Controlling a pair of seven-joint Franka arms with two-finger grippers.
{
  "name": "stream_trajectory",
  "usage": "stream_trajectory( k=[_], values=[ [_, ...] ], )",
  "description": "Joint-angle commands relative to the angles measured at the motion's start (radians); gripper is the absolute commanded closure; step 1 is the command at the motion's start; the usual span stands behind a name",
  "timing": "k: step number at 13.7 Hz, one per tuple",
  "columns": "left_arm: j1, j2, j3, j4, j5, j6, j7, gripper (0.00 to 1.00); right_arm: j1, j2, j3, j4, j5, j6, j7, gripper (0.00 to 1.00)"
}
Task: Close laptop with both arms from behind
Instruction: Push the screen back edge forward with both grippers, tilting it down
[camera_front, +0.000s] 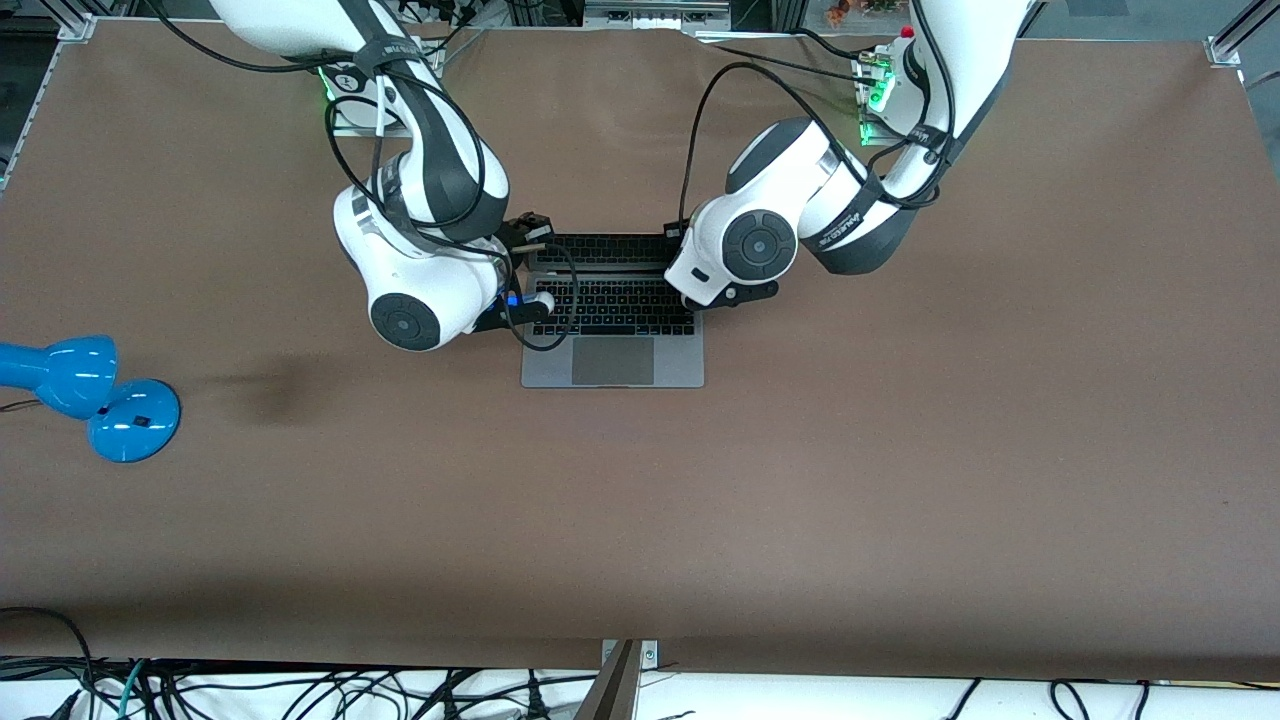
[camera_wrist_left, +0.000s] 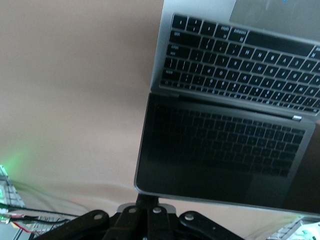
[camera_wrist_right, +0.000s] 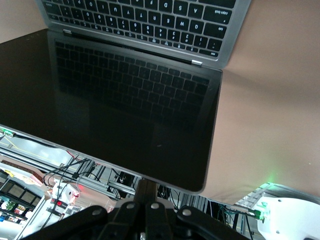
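While the laptop (camera_front: 612, 335) is seen open at frame centre in the front view, its lid stands behind the keyboard — dark screen mirroring the keys. Left gripper (camera_wrist_left: 145, 202) and right gripper (camera_wrist_right: 146, 187) are clamped shut, each pressed against the lid's top edge. Blue lamp (camera_front: 85, 395) sits at the frame's left edge.

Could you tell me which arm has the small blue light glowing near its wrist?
The right arm, by the laptop's corner toward the lamp; the left arm shows none.
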Motion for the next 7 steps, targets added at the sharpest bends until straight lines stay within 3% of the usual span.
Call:
stream_trajectory(
  k=[1,7],
  values=[
    [-0.025,0.07,0.006,0.089,0.053,-0.005,-0.041,1.0,-0.001,0.007,-0.002,0.02,-0.004,-0.003,0.009,1.0],
    [-0.025,0.119,0.013,0.142,0.088,-0.002,-0.042,1.0,-0.004,0.021,-0.006,0.034,-0.029,0.037,0.009,1.0]
  ],
)
